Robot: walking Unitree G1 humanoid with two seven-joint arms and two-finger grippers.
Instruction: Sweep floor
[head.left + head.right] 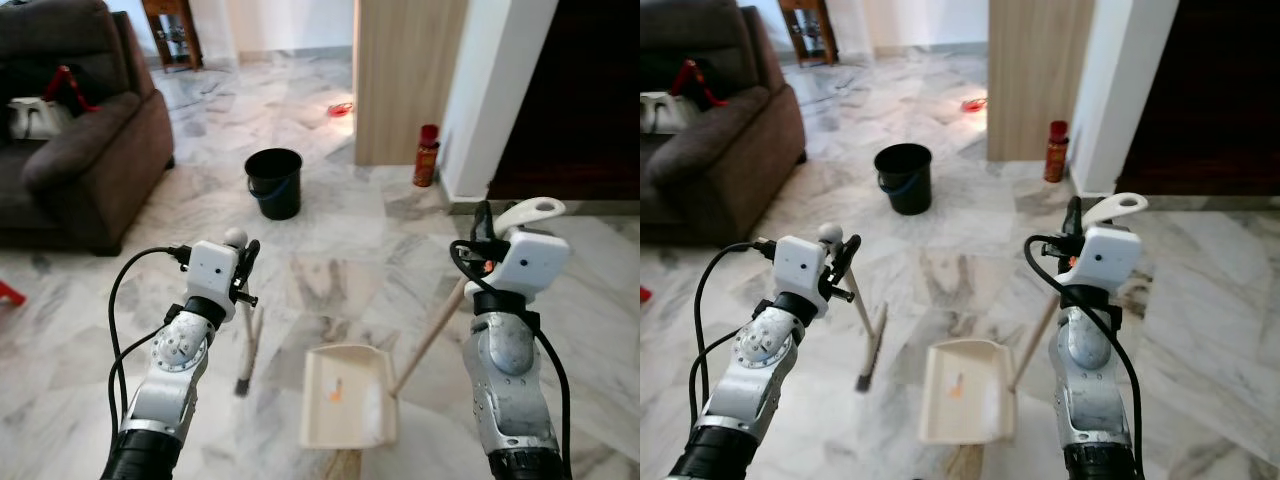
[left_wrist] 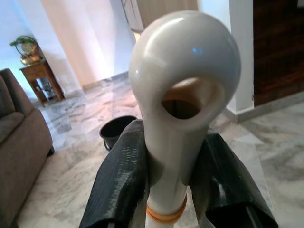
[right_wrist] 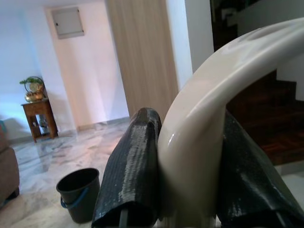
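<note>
Your left fingers are clamped tight on the broom handle just below its looped cream tip, and the right fingers are pinched the same way around the curved top of the dustpan handle. Both grips look solid, no gap on either side.

So the left gripper sits at about 9 o'clock from the dustpan, with the broom running down to its dark head on the marble floor, just beside the pan's left edge. The right gripper is up at 3 o'clock, and its long stick slants down to the pan's back corner. Looks like that slant is what keeps the pan lying flat with its open side facing the broom.

There's a small orange bit already lying in the tray, so some sweeping seems done. The black bucket stands at 12 o'clock, well apart, probably your dump spot. The brown sofa is at 10 o'clock, and a red bottle stands by the wall at 1.
</note>
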